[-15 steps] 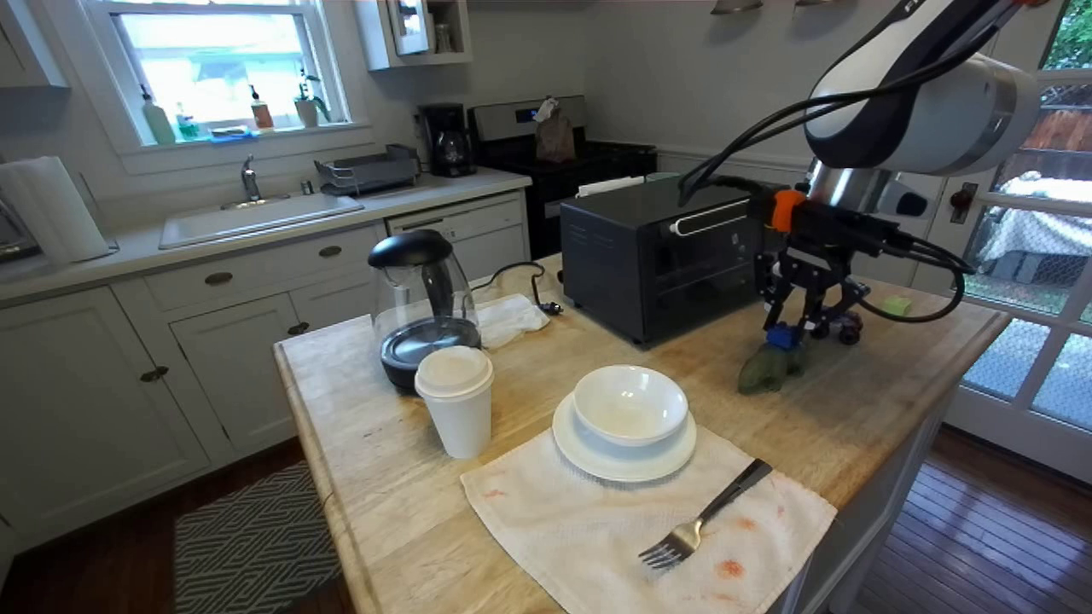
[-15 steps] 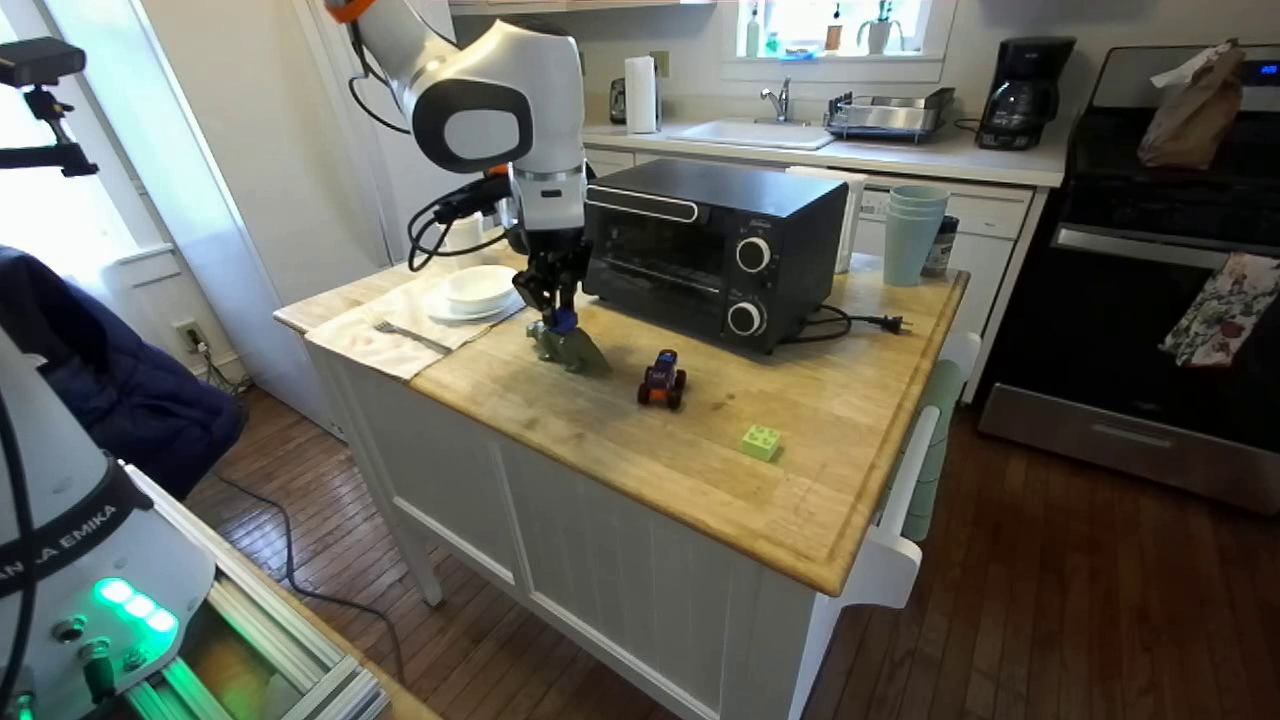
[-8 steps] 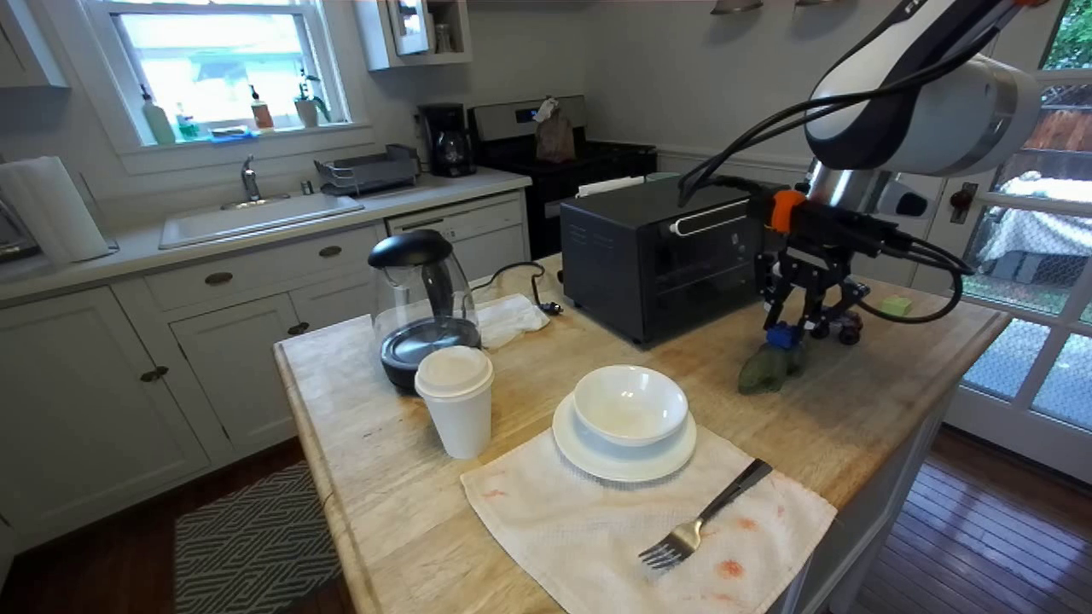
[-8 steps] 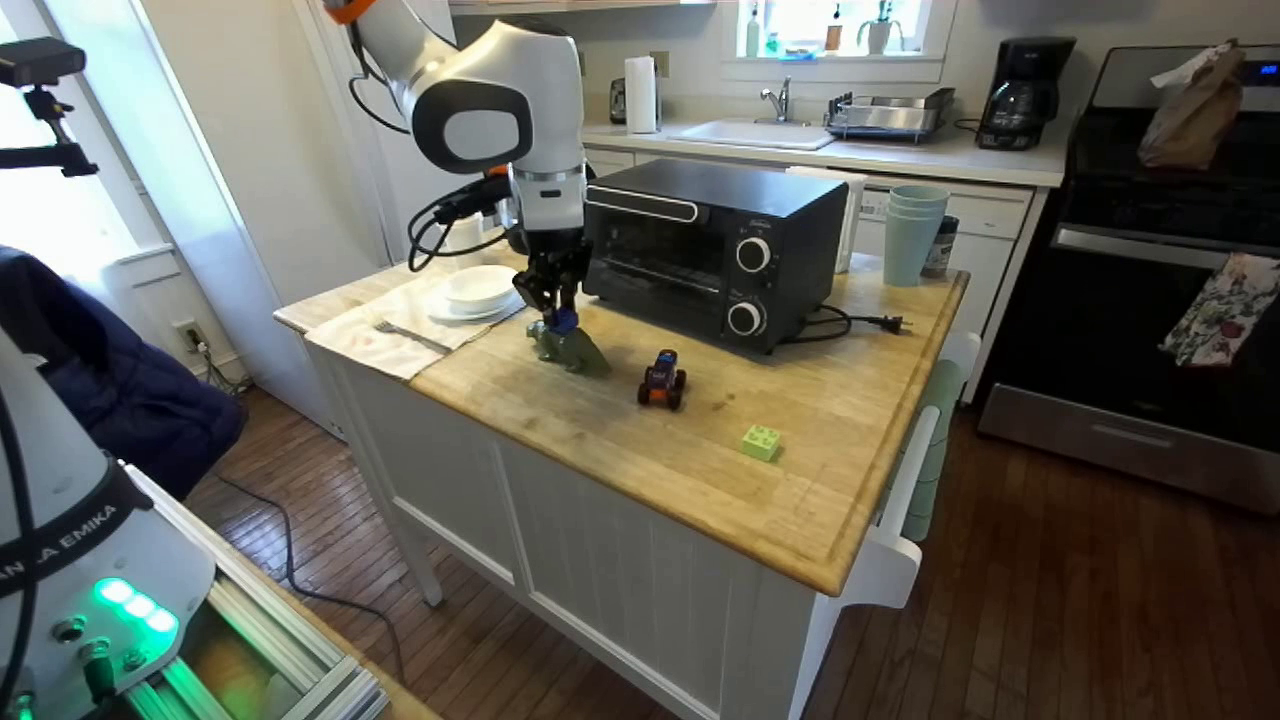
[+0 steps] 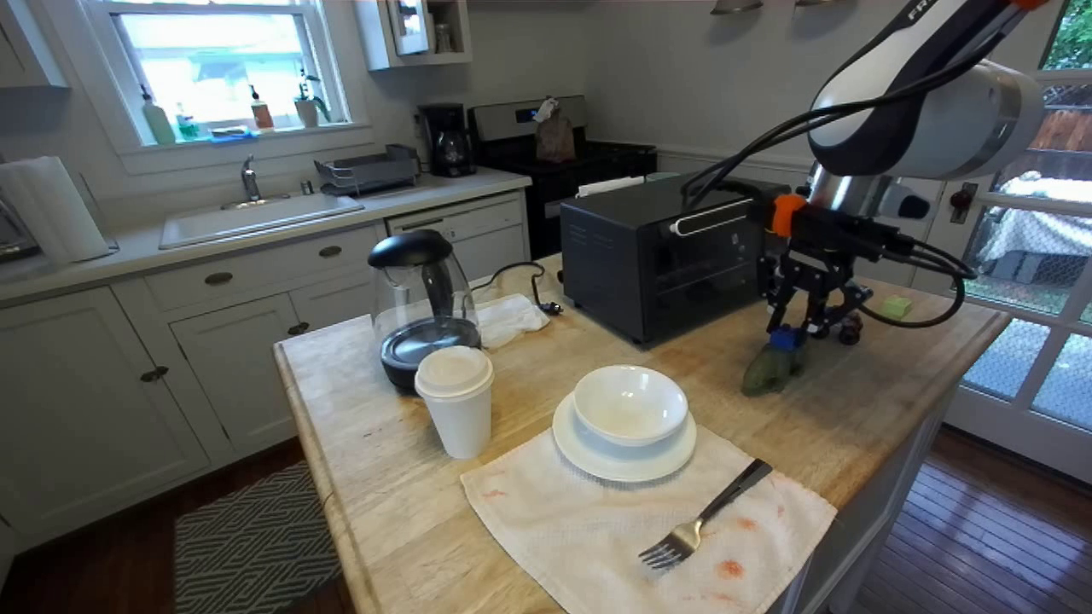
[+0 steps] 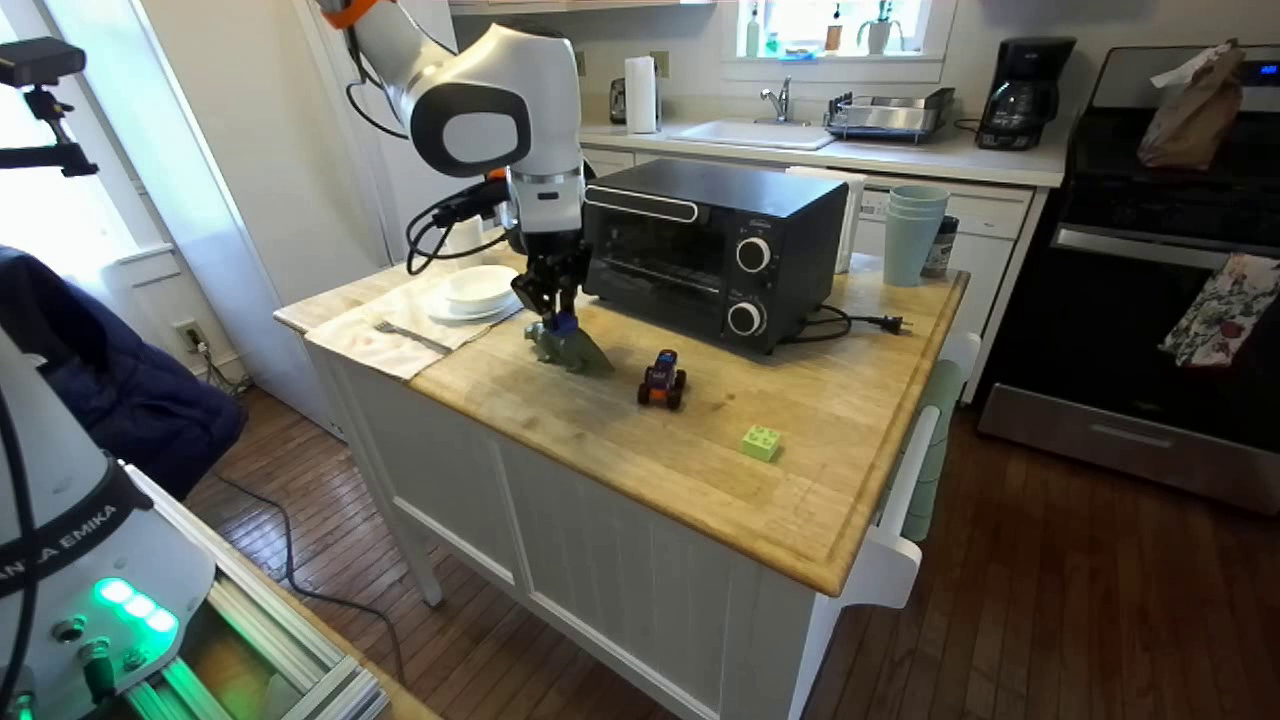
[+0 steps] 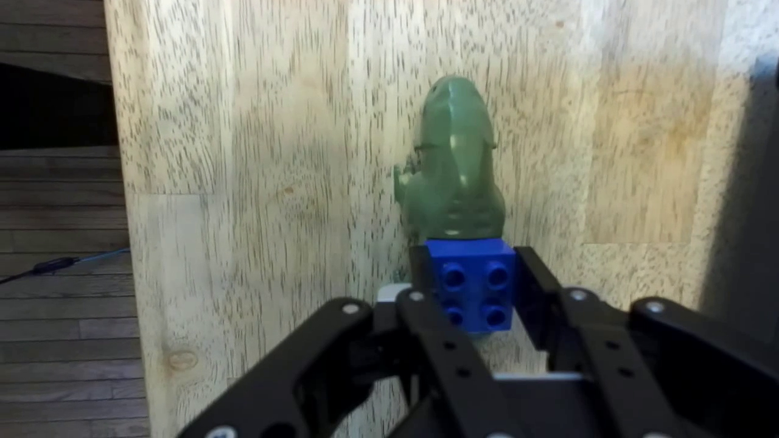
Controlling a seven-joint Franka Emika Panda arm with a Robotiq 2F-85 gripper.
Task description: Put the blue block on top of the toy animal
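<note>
The toy animal (image 7: 456, 164), green and lumpy, lies on the wooden table beside the toaster oven. It also shows in both exterior views (image 5: 765, 373) (image 6: 572, 352). The blue block (image 7: 475, 286), with studs facing the camera, sits at my gripper's fingertips (image 7: 471, 263). Both fingers are against its sides. In the exterior views the block (image 5: 786, 338) (image 6: 565, 324) is right on the animal's back and seems to touch it. Part of the animal is hidden under the block and fingers in the wrist view.
A black toaster oven (image 6: 715, 255) stands close beside the gripper. A toy truck (image 6: 663, 380) and a light green brick (image 6: 760, 442) lie on the table (image 6: 640, 460). A bowl (image 5: 630, 405) on a plate, a fork (image 5: 706, 516), a paper cup (image 5: 457, 409) and a kettle (image 5: 426, 315) stand farther along.
The gripper has shifted slightly and come down a little with the blue block. The toy animal has shifted slightly the same way. Nothing else has moved.
</note>
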